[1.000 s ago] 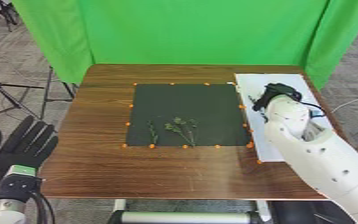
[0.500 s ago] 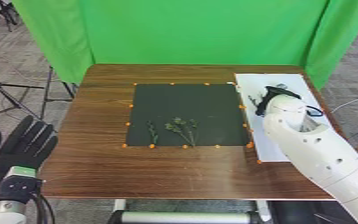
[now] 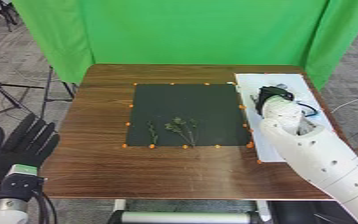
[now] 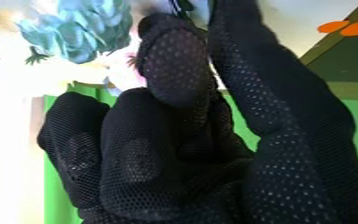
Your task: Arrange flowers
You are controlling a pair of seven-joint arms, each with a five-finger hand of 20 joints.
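Green sprigs (image 3: pixel 190 131) lie near the front edge of the dark mat (image 3: pixel 175 100). Right hand (image 3: pixel 274 93): over the white board (image 3: pixel 265 147), grasp indeterminable; beside it, wrist view, 1 pale-blue bloom (image 4: pixel 79 31), apparently artificial. Left hand (image 3: pixel 17 150): released, straight-fingered, beside the table (image 3: pixel 95 170).

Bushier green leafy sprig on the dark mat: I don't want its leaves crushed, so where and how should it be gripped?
Probably pinch its slender bare stems from above, at the end nearer the robot, where they draw together; its leafy heads spread out at the far end.
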